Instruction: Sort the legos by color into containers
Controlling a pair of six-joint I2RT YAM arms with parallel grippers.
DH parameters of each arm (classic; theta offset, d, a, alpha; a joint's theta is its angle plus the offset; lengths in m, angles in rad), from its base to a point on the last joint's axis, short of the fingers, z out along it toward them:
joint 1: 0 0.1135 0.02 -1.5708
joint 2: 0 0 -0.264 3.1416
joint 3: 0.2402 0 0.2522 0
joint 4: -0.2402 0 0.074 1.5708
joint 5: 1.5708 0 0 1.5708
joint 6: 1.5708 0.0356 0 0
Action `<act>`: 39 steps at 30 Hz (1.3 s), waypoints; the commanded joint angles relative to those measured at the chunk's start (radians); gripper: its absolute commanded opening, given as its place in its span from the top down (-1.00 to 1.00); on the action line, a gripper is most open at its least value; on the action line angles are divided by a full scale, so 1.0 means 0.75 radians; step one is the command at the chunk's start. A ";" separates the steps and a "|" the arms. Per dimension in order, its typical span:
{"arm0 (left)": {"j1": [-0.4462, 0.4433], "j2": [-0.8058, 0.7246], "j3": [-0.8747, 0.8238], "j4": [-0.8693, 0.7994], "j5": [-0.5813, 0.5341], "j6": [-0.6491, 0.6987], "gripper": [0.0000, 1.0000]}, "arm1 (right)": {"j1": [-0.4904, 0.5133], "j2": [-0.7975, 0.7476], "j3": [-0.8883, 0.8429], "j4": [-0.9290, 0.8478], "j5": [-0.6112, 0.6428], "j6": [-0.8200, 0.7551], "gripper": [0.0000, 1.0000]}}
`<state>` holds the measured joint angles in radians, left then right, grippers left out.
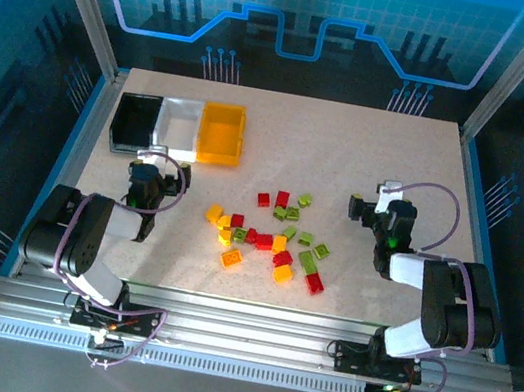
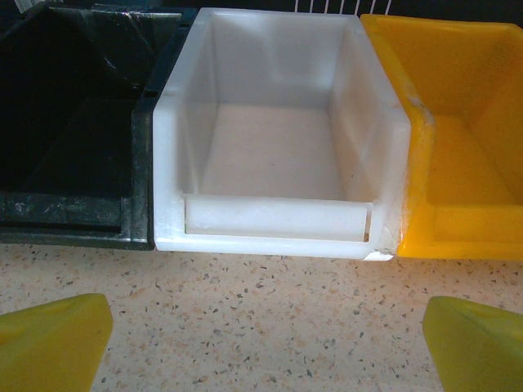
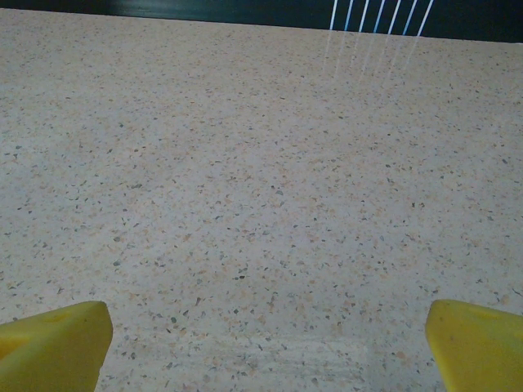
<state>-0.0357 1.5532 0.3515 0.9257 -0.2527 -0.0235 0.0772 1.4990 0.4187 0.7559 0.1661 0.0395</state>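
Several legos (image 1: pixel 270 238) in red, yellow-orange and light green lie scattered on the speckled table between the two arms. Three containers stand side by side at the back left: black (image 1: pixel 135 121), white (image 1: pixel 180 125) and yellow-orange (image 1: pixel 221 132). All three look empty in the left wrist view, black (image 2: pixel 73 139), white (image 2: pixel 278 139), yellow-orange (image 2: pixel 466 155). My left gripper (image 1: pixel 149 176) hangs just in front of the bins, open, its yellow fingertips (image 2: pixel 53 339) wide apart over bare table. To the right of the pile, my right gripper (image 1: pixel 381 209) is open over bare table, with its fingertips (image 3: pixel 53 347) wide apart.
The table (image 1: pixel 353 141) has free room at the back right and middle. A raised frame edge (image 1: pixel 92 125) borders the table on the left and a metal rail (image 1: pixel 238 329) runs along the near side by the arm bases.
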 commanded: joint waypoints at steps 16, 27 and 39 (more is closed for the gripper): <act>-0.001 0.001 0.028 0.026 0.030 0.015 -0.98 | -0.009 0.004 0.002 0.025 -0.008 -0.023 -1.00; -0.010 -0.264 0.039 -0.217 -0.188 -0.050 -0.98 | -0.024 -0.115 0.264 -0.535 0.116 0.068 -1.00; 0.069 -0.629 0.339 -1.101 -0.394 -1.097 -0.98 | 0.105 -0.227 0.570 -1.032 0.669 0.482 -1.00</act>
<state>-0.0238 1.1152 0.5064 0.4316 -0.4831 -0.4515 0.1654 1.3296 0.7723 0.1295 0.4843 0.2398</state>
